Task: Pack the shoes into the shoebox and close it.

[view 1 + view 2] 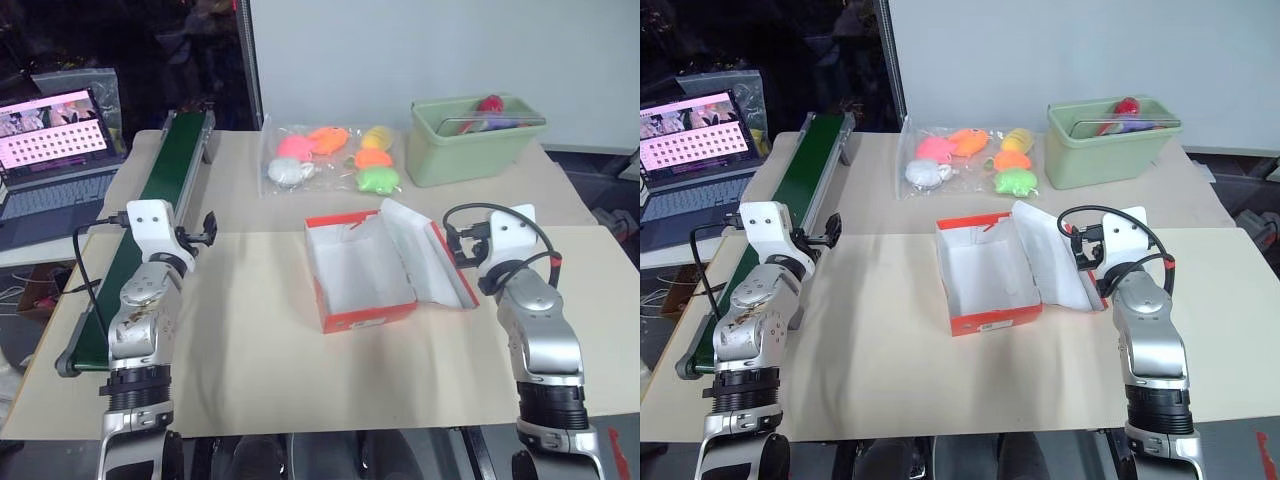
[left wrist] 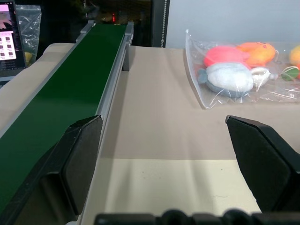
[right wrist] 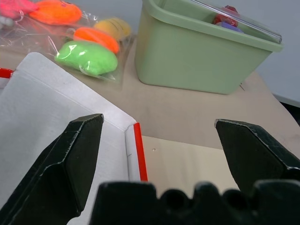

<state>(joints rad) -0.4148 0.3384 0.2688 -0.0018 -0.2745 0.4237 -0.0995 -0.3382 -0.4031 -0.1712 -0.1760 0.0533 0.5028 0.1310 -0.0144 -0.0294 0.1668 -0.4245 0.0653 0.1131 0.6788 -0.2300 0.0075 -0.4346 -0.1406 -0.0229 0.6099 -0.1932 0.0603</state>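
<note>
I hold both sets of jaws fully spread and empty. My left gripper (image 2: 164,154) points level over bare table, with the green conveyor belt (image 2: 56,93) just beside its left finger and the clear bag of plush toys (image 2: 239,70) ahead to its right. My right gripper (image 3: 159,154) points level past the raised lid (image 3: 61,112) of the shoebox (image 1: 360,270), which lies open between my two grippers, white interior empty. The pale green bin (image 3: 201,51) stands ahead of my right jaws. No shoe is in reach of either gripper, so packing has not begun. By my judgement, the next move calls for locating the shoes, then a grasp and transfer into the box.
</note>
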